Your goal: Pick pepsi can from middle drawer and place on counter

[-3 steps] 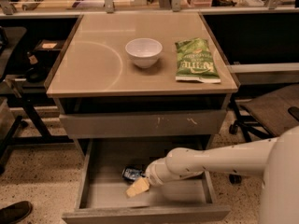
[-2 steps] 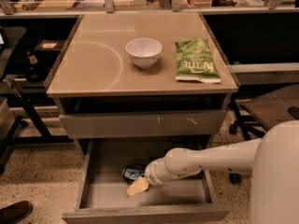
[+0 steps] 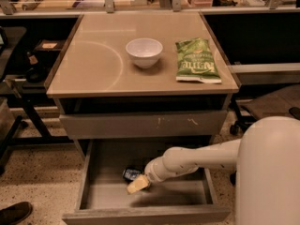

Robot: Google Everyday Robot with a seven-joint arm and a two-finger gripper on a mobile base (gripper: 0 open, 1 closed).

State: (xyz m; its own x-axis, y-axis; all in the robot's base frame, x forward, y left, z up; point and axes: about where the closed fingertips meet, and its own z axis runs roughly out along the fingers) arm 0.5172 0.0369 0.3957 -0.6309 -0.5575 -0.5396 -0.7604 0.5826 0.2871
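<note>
The middle drawer (image 3: 98, 196) is pulled open below the counter (image 3: 93, 60). The pepsi can (image 3: 131, 174) lies on its side on the drawer bottom, left of centre, partly hidden by my arm. My gripper (image 3: 138, 185) reaches down into the drawer from the right, with its pale fingertips right beside and just in front of the can. The counter is a glossy beige top with a pale curved arc line.
A white bowl (image 3: 144, 52) and a green chip bag (image 3: 196, 61) rest on the counter. A closed drawer front with pale scratch marks (image 3: 143, 124) sits above the open drawer. My white upper arm fills the lower right. A shoe (image 3: 14, 212) shows at bottom left.
The arm and gripper stay at the can in the drawer; my white upper arm now fills more of the right side of the view.
</note>
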